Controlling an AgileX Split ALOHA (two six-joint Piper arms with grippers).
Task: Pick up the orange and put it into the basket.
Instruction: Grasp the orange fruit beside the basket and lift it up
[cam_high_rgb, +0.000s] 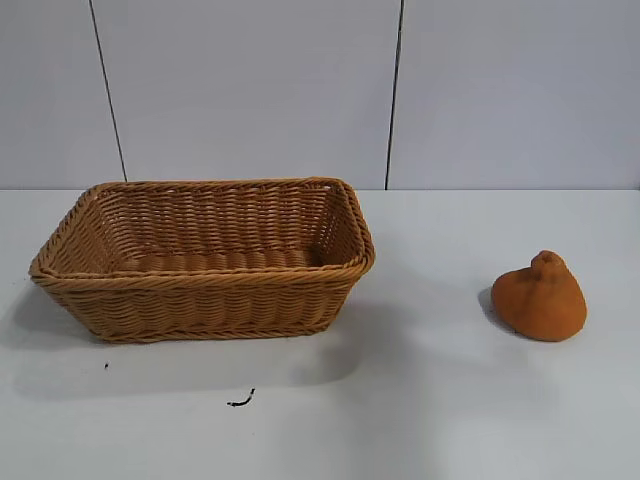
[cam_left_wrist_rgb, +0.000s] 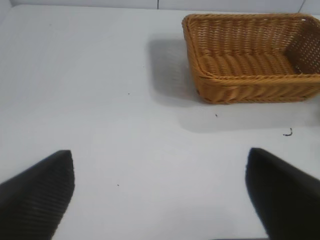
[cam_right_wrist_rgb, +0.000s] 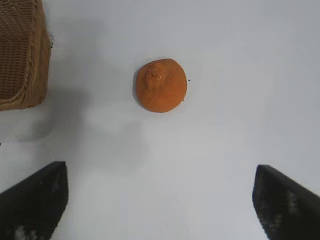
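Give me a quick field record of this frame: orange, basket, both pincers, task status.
orange: on the table, apart from the basket, knob up
basket: upright on the table, nothing visible inside
table: white; small dark speck in front of the basket
right pincer: open, above the table, orange ahead between the fingers' line, no contact
left pincer: open, holding nothing, basket ahead of it
task status: orange not yet picked up

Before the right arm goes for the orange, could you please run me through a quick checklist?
1. Orange free on the table, nothing touching it: ok.
2. Right gripper fingers wide apart, nothing held: ok.
3. Orange ahead of the gap between the fingers: ok.
4. Gripper around the orange: not ok, well short of it.
5. Basket upright and empty: ok.
6. Left gripper away from the basket: ok.
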